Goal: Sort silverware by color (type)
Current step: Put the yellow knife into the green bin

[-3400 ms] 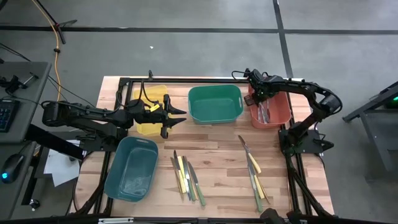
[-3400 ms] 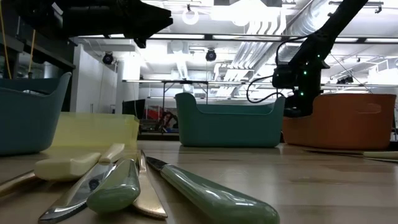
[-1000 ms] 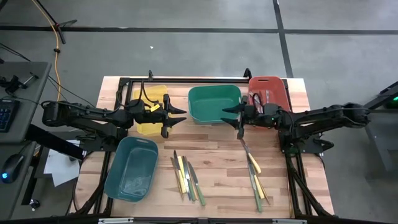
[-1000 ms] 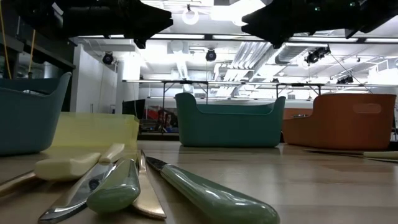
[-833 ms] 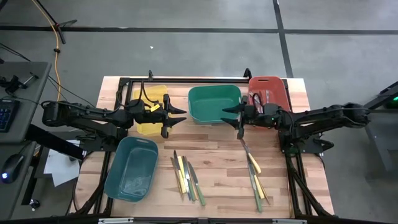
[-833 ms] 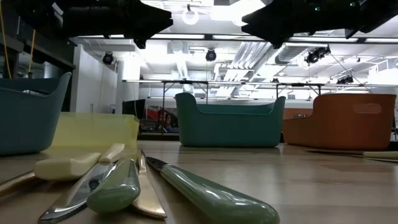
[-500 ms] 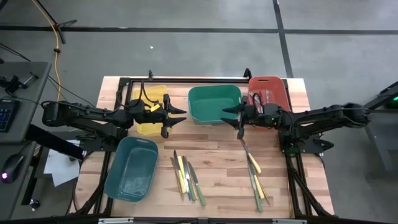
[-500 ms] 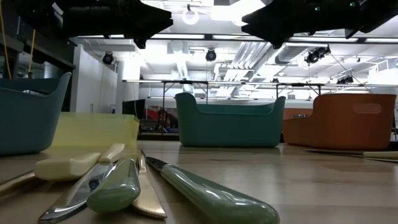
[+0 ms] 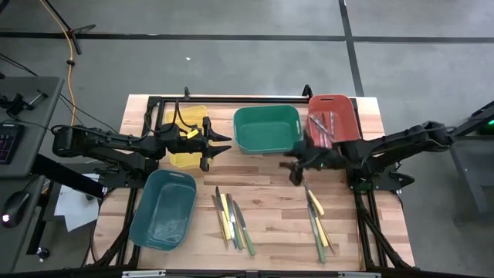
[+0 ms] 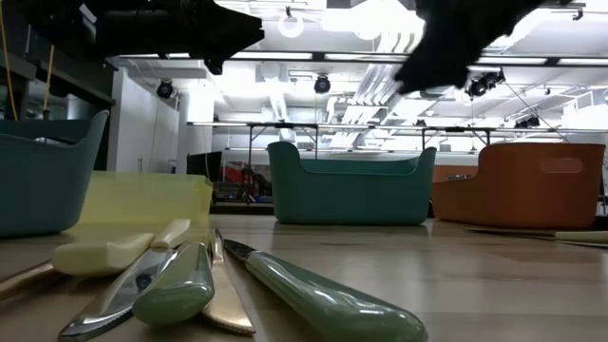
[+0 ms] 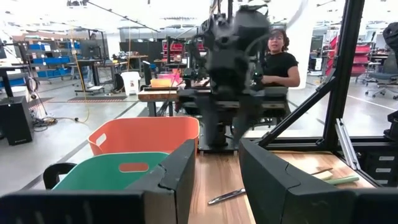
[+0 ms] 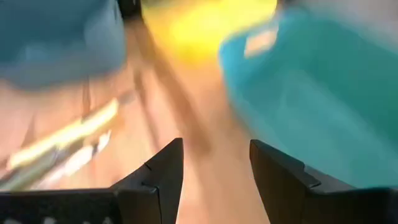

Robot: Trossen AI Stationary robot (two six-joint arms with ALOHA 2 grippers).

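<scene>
The silverware lies flat on the wooden table in two loose groups. One group (image 9: pixel 231 220) of yellow, green and silver pieces is near the middle front. The other group (image 9: pixel 315 212) is toward the right front. Several silver pieces (image 9: pixel 323 127) lie in the red bin (image 9: pixel 345 108). My right gripper (image 9: pixel 292 166) hangs open above the table, just past the far end of the right group and tipped downward, with nothing between its fingers (image 12: pixel 158 177). My left gripper (image 9: pixel 220 147) stands open and level beside the yellow bin (image 9: pixel 185 135), with nothing between its fingers.
A green bin (image 9: pixel 266 129) stands at the back middle, between the yellow and red bins. A teal bin (image 9: pixel 164 208) stands at the front left. Bare wood shows between the two groups of silverware. A person (image 11: pixel 280 59) stands in the room beyond the table.
My right gripper has swung from beside the green bin toward the table's near edge. It has tipped from level to pointing downward and rolled somewhat. Its fingers stay apart.
</scene>
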